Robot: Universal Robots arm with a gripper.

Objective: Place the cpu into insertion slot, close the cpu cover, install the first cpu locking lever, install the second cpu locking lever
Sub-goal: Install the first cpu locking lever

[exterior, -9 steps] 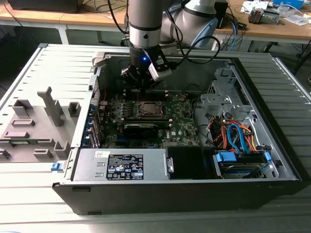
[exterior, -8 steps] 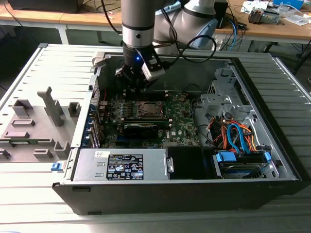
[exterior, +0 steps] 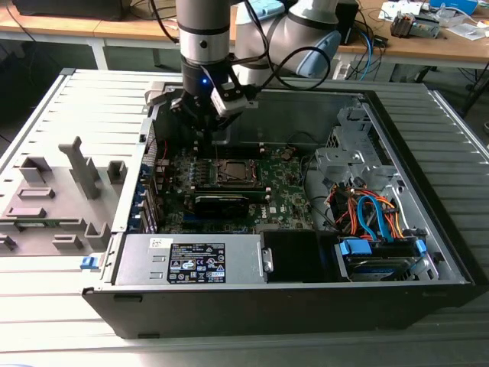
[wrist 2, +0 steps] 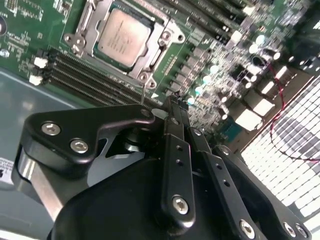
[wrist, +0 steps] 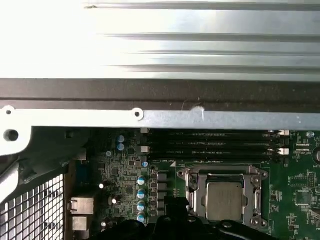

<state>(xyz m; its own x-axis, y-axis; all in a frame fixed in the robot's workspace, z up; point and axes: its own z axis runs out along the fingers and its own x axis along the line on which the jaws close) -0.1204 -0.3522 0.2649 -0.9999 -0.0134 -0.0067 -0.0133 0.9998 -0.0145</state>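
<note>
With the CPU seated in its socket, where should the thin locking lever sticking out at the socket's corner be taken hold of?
Probably at the locking lever's free end, coming from above with a finger on each side of the wire. That end stands clear of the insertion slot's metal frame, while its root sits tight against the frame.

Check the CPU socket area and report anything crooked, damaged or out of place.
Nothing stands out. The cpu lies flat and square in the insertion slot, with the metal cover frame around it in both wrist views. The gripper hangs above the board beside the slot, jaws together, holding nothing. No visible damage.
</note>
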